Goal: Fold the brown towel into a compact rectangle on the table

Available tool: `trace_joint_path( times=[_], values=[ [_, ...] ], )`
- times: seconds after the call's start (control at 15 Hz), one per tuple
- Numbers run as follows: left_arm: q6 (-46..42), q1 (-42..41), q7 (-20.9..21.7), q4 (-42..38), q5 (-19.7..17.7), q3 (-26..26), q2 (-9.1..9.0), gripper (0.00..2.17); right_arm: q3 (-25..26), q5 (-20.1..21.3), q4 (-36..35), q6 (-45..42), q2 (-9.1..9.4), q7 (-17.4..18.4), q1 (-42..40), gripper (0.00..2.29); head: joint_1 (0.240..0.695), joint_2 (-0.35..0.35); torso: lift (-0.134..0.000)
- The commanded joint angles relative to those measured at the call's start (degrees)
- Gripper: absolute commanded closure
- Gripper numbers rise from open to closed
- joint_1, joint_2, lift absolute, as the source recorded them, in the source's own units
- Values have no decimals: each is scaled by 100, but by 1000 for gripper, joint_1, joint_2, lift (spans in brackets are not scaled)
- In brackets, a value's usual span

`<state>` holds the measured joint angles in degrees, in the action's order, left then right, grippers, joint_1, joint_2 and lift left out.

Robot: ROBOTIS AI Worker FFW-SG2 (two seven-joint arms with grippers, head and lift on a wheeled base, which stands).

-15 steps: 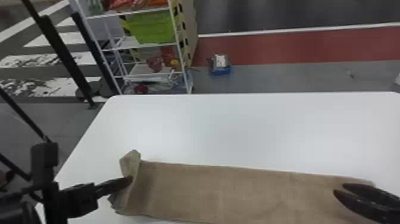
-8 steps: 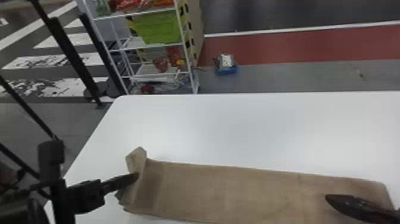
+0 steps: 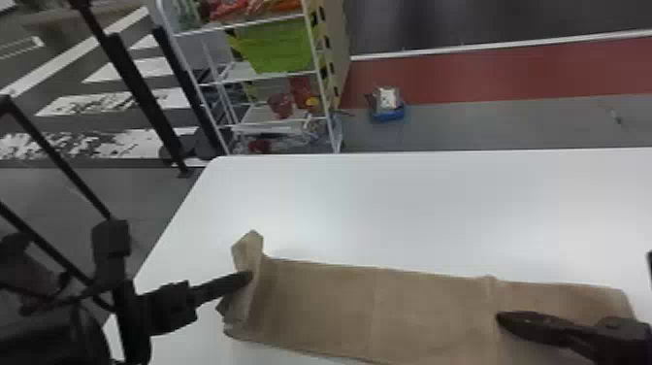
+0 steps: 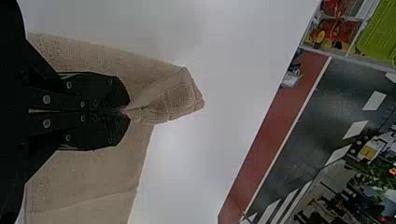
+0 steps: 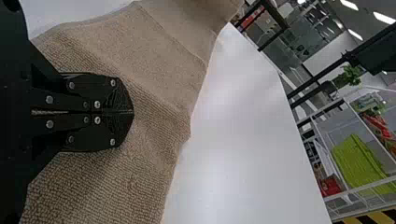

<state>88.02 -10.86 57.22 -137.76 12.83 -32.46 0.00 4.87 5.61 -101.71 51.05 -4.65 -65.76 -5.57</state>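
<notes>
The brown towel point(image 3: 412, 301) lies as a long strip across the near part of the table point(image 3: 412, 204), its left end raised and creased. At that end is my left gripper point(image 3: 250, 276); in the left wrist view the left gripper point(image 4: 128, 111) is shut on the towel point(image 4: 88, 186), a pinched flap sticking out past its tips. My right gripper point(image 3: 499, 318) is over the right part of the strip. In the right wrist view the right gripper point(image 5: 132, 112) is shut, tips together against the towel point(image 5: 163, 60), beside a soft ridge.
White table surface extends behind the towel to the far edge. Beyond the table's far left corner stand a shelf rack point(image 3: 271, 75) with a green bin point(image 3: 276, 46) and dark posts point(image 3: 145, 97). A small blue item point(image 3: 388, 112) is on the floor.
My right gripper has gone from open to shut and moved left over the towel, where a small ridge now shows. My left gripper keeps its hold. The head view has shifted slightly.
</notes>
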Motion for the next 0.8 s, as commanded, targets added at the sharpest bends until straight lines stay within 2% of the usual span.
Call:
trace_joint_path(
  times=[0.0, 0.13, 0.2, 0.47, 0.53, 0.67, 0.73],
  values=[
    [1, 5, 18, 30, -17, -59, -15, 1234, -435, 81, 301, 6, 158, 98, 206, 1538, 695, 325, -124],
    [18, 5, 44, 21, -17, -94, -15, 1234, -637, 133, 266, -29, 290, 142, 215, 1538, 695, 350, -124],
    [18, -4, 44, 12, -26, -103, -15, 1234, -619, 125, 178, 6, 298, 142, 188, 1538, 695, 350, -124],
    [89, -30, 88, -41, -254, -270, -15, 1234, 14, -95, -490, 358, 298, 54, -14, 1514, 695, 350, -124],
    [124, -30, 88, -50, -316, -270, -15, 1234, 181, -209, -630, 393, 290, 37, -84, 1258, 695, 350, -124],
    [201, -30, 79, -111, -351, -209, -15, 1234, 400, -403, -832, 375, 290, 19, -199, 269, 695, 350, -124],
    [201, -30, 70, -146, -395, -182, -15, 1234, 488, -535, -832, 375, 290, 19, -199, 43, 695, 343, -124]
  ],
)
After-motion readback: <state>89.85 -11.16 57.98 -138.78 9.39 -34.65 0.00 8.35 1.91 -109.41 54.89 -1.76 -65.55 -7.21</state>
